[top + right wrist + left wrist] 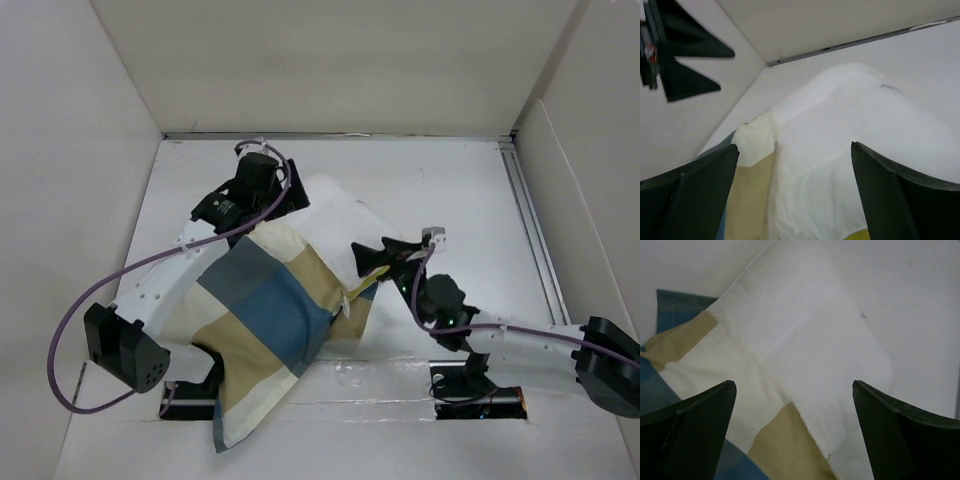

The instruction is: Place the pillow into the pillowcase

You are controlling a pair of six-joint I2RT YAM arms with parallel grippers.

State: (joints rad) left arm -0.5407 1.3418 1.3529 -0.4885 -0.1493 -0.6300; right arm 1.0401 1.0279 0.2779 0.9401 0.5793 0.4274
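The checked pillowcase (270,320) lies rumpled across the table's middle, one end hanging over the near edge. The white pillow (335,215) sticks out of its far end, and a strip of yellow piping (860,235) shows in the right wrist view. My left gripper (285,195) hovers open above the pillow's far left corner. In the left wrist view the bare pillow (810,340) and the cream and tan cloth (705,360) lie below its spread fingers (700,420). My right gripper (385,258) stands open at the pillow's right edge, nothing between its fingers (890,195).
White enclosure walls (70,150) close in the table on three sides. A metal rail (530,230) runs along the right side and the back. A purple cable (70,330) loops out from the left arm. The left gripper's black fingers (687,55) show at the right wrist view's top left.
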